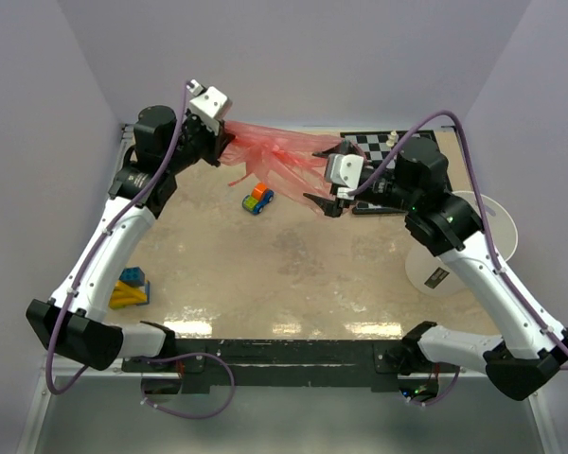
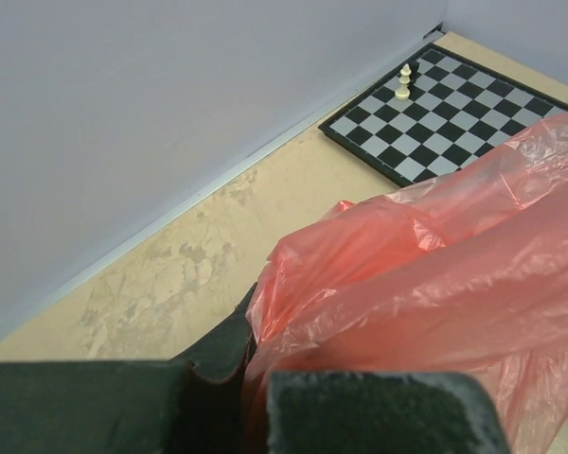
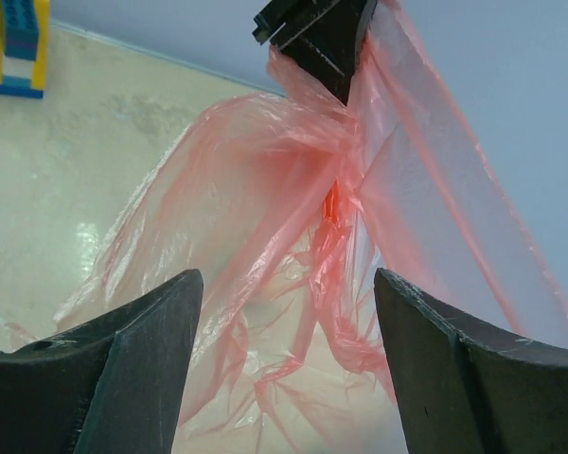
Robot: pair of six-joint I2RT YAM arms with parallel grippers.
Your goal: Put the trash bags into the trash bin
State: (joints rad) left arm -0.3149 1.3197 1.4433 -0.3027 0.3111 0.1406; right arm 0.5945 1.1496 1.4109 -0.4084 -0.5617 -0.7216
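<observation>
The thin red-pink trash bag point(image 1: 282, 159) hangs stretched above the back of the table. My left gripper point(image 1: 223, 144) is shut on its left end; in the left wrist view the film point(image 2: 435, 274) bunches out from between the closed fingers point(image 2: 379, 416). At the bag's right end my right gripper point(image 1: 328, 204) stands open. Its wrist view shows the crinkled bag point(image 3: 284, 208) hanging between and beyond the spread fingertips point(image 3: 161, 322), apart from both. The left gripper point(image 3: 322, 38) pinches the bag's top there. At the right, the white trash bin point(image 1: 488, 222) is partly hidden behind the right arm.
A small toy car point(image 1: 257, 199) sits under the bag. Coloured building blocks point(image 1: 131, 288) lie at the left front. A checkerboard point(image 1: 374, 147) with a white chess piece point(image 1: 392, 140) lies at the back right, against the wall.
</observation>
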